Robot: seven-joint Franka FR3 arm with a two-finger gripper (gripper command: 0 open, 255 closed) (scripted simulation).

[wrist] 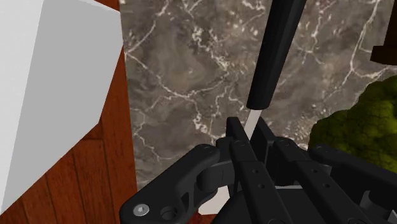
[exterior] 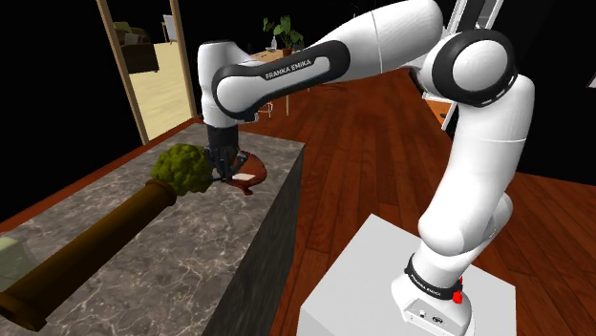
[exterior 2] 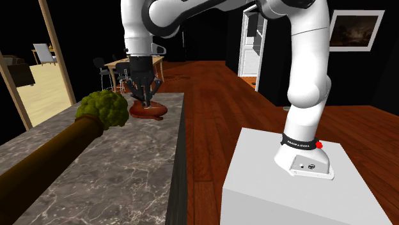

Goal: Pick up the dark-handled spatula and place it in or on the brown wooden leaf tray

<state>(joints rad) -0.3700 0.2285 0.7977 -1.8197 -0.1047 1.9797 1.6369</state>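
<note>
My black gripper point(exterior: 226, 170) hangs low over the brown leaf tray point(exterior: 254, 182) at the far end of the marble counter. Its fingers are shut on the spatula point(wrist: 272, 54): the black handle sticks out past the fingertips and the white neck runs down between them. In the wrist view the gripper point(wrist: 251, 135) clasps that white neck. A white patch that may be the blade point(exterior: 244, 178) lies on the tray under the hand. From the second exterior view the gripper point(exterior 2: 144, 96) stands just above the tray point(exterior 2: 153, 113).
A green bushy clump point(exterior: 181, 167) sits right beside the tray, at the end of a long brown cylinder point(exterior: 86, 253) lying along the counter point(exterior: 191, 248). The counter edge drops to the wooden floor point(exterior: 363, 181). The white stand point(exterior: 382, 286) is nearby.
</note>
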